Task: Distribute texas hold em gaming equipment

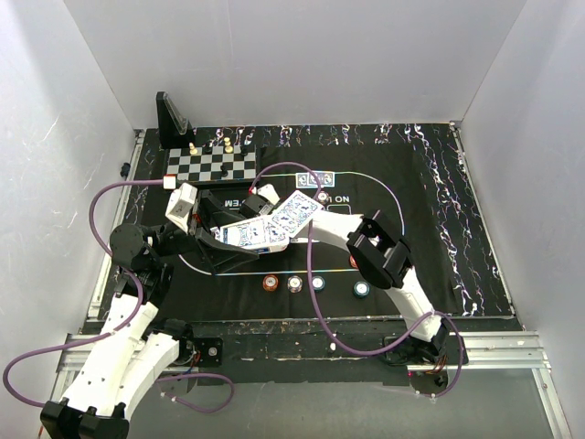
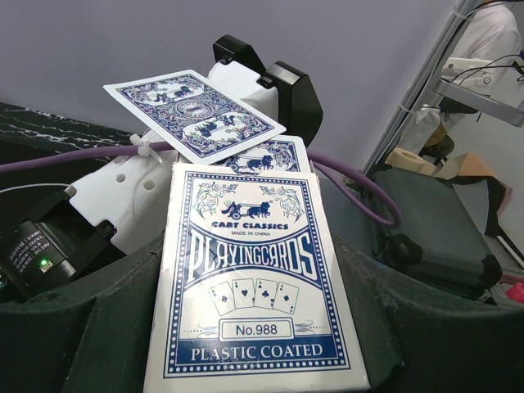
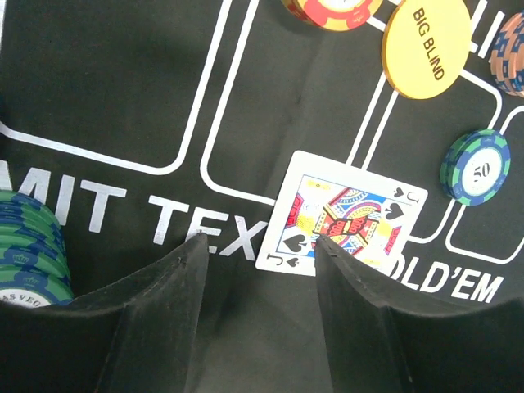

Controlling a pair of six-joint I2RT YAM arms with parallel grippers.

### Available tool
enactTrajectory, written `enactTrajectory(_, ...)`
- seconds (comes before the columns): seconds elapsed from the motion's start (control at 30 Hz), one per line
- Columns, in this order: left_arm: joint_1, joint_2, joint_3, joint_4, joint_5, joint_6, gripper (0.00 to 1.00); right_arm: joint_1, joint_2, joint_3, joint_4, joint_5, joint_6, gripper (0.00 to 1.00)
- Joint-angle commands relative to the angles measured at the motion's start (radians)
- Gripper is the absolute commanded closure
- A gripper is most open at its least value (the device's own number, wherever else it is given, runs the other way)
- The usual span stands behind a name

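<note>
A card box (image 2: 258,278) fills the near part of the left wrist view. It is blue and white and stands upright between the two dark fingers (image 2: 115,327) of the left gripper (image 2: 254,246), which press against its long sides. It reads "CART CLASSICS", "MADE IN CHINA", "PLAYING CARDS", "No.988" and "PLASTIC COATED". Another blue-patterned surface peeks out above its top edge.

Just beyond the box, a loose card (image 2: 192,115) shows its blue back, tilted, over the white and black body of the other arm. What holds the card cannot be told. From above, it (image 1: 295,212) sits mid-table, beside the box (image 1: 245,235). A purple cable (image 2: 360,184) runs behind.

In the right wrist view, the right gripper (image 3: 260,246) has its fingers (image 3: 147,319) spread apart, with bare mat (image 3: 106,74) and one corner of a card between them. The card, a jack of spades (image 3: 344,217), lies face up mostly past the tips, another corner hidden by a finger, covering part of the white lettering "MIT TEX… OLD'EM".

Around it lie a yellow disc (image 3: 426,47) marked "BIG BLIND", a green-blue chip (image 3: 476,166) marked "50", and a green-blue chip stack (image 3: 29,246).

Nearer the arms' bases, four chips (image 1: 294,283) lie in a rough row. A chessboard (image 1: 212,165) stands at the far left.
</note>
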Motion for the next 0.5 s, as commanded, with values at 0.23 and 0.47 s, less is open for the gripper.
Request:
enactTrajectory(0.23, 0.004, -0.007, 0.050, 0.024, -0.016, -0.006, 1.00, -0.001, -0.298, -0.232, 0.118, -0.290, 0.074, 0.31)
enactTrajectory(0.47, 0.004, -0.007, 0.046, 0.026, -0.013, -0.005, 1.00, -0.076, -0.579, -0.415, 0.122, -0.452, 0.146, 0.28)
